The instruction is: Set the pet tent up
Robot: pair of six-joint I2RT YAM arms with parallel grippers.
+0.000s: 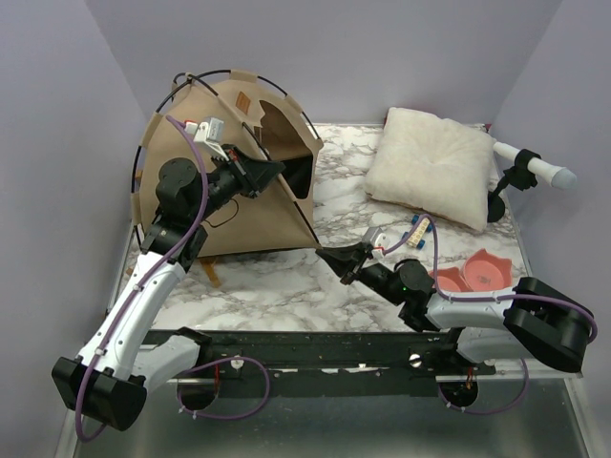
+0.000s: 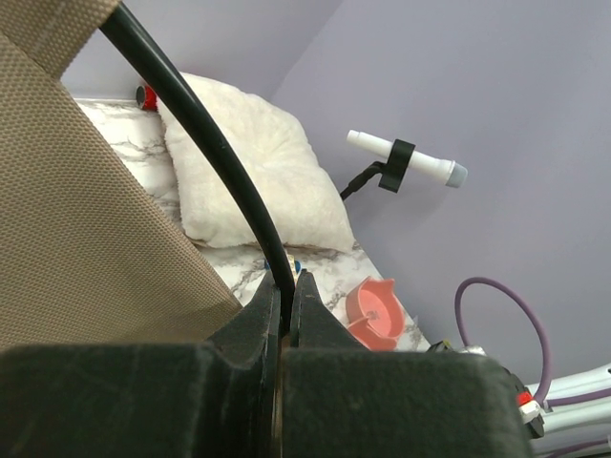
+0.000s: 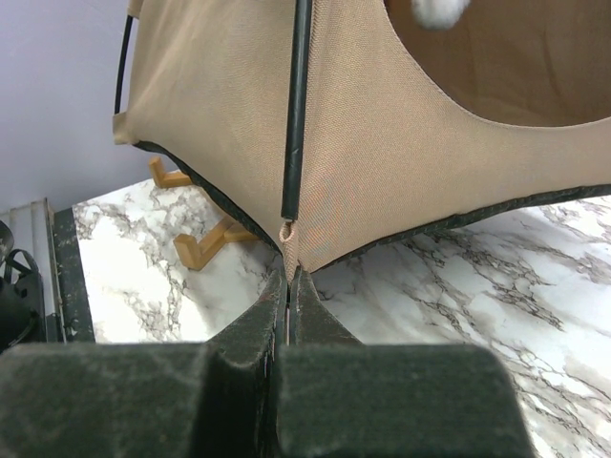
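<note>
At the near edge, the right gripper (image 1: 323,254) reaches toward 11 o'clock, its fingers pressed together and pinching the lowest front corner of the large tan fabric pet tent (image 1: 205,205). In the right wrist view the jaws close on that pointed fabric corner (image 3: 289,250), just below the end of a thin black pole (image 3: 296,114). To the right, at about 4 o'clock on the white marble-patterned table (image 1: 267,286), sits a pink bowl with small ear-shaped points (image 1: 485,271); whether anything lies in it cannot be told.

Farther in, the left gripper (image 1: 275,172) is raised against the tent's front, its jaws pinching a curved black pole (image 2: 215,143) beside the woven tan cloth. The tent stands at about 10 o'clock, its arched doorway facing right and showing dark lining. A light wooden piece (image 1: 210,272) lies beneath its near edge.

At 1 o'clock lies a white fluffy square pillow (image 1: 430,164), with a white cylinder on a black stand (image 1: 530,167) at its right. Pale lilac walls (image 1: 382,48) enclose the table.
</note>
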